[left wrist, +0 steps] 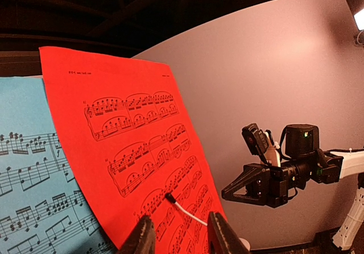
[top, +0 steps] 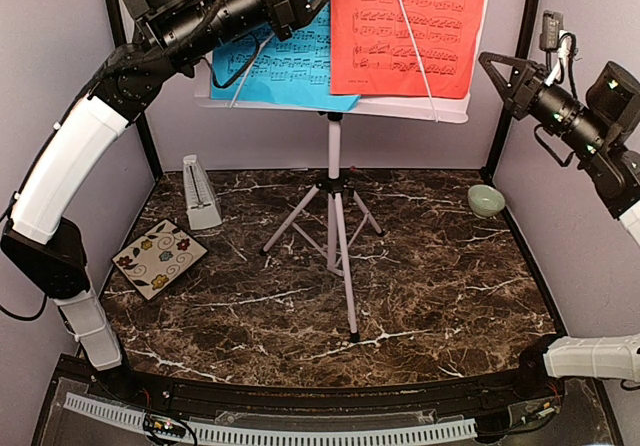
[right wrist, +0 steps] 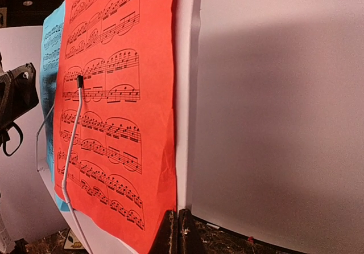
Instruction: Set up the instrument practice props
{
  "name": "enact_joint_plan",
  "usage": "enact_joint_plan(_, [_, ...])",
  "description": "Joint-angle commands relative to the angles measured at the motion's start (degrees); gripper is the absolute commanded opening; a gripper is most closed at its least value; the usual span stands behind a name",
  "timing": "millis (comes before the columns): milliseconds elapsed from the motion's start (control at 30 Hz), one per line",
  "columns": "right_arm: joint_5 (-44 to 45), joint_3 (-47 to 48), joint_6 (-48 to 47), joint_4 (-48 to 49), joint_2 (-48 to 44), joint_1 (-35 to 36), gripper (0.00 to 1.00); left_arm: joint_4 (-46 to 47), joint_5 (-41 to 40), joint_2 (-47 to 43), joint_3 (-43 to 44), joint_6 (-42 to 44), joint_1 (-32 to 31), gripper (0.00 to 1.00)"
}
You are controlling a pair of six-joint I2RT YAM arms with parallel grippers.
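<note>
Both arms held high. The left arm (top: pixel 75 151) arches up from the near corner, and the left tool (left wrist: pixel 183 237) points right with its jaws partly apart. The right arm (top: pixel 600 106) reaches inward, and the right tool (right wrist: pixel 178 231) points left with its jaws closed together.

The white stand (top: pixel 335 166) is upright mid-table, a touch toward 12 o'clock, tripod legs splayed on the marble, one long leg reaching to 6 o'clock. Two sheets sit on its ledge. The red sheet (top: pixel 410 26) takes the 3 o'clock half, printed staves facing out, and its left edge laps over the blue sheet (top: pixel 285 66) at 9 o'clock. A thin wire arm (top: pixel 415 51) slants across the red page. Down on the table, at 10 o'clock from the tripod, the pale grey pyramid metronome (top: pixel 200 194) stands upright, well apart from the legs.
</note>
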Motion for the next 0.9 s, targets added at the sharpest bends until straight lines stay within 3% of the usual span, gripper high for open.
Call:
enact_joint_plan(0, [0.15, -0.10, -0.52, 0.20, -1.23, -0.25, 0.00, 1.40, 0.37, -1.34, -0.34, -0.52, -0.14, 0.36])
enact_joint_plan(67, [-1.42, 0.56, -0.61, -0.42, -1.16, -0.26, 0.02, 0.89, 0.04, -1.97, -0.59, -0.26, -0.27, 0.43])
enact_joint_plan(200, [-2.10, 0.85, -0.56, -0.87, -1.79, -0.26, 0.32, 1.87, -3.06, -6.29, -4.46, 0.16, -0.59, 0.63])
enact_joint_plan(267, [-2.16, 1.00, -0.49, -1.32, -1.89, -0.21, 0.42, 3.86, -4.84, -9.50, -8.75, 0.14, -0.59, 0.68])
enact_joint_plan(500, [-4.66, 0.96, 0.26, -2.33, -2.11, -0.17, 0.64, 4.59, -9.96, -18.29, -20.61, -0.49, -0.59, 0.76])
enact_joint_plan(600, [-5.32, -0.23, 0.44, -3.17, -3.28, -0.17, 0.77, 5.46, -13.93, -23.73, -27.79, -3.28, -0.59, 0.81])
enact_joint_plan(867, [-1.38, -8.04, 2.33, -8.75, -9.99, -0.17, 0.91, 1.91, -39.33, -42.60, -48.07, -12.47, -0.02, 0.83])
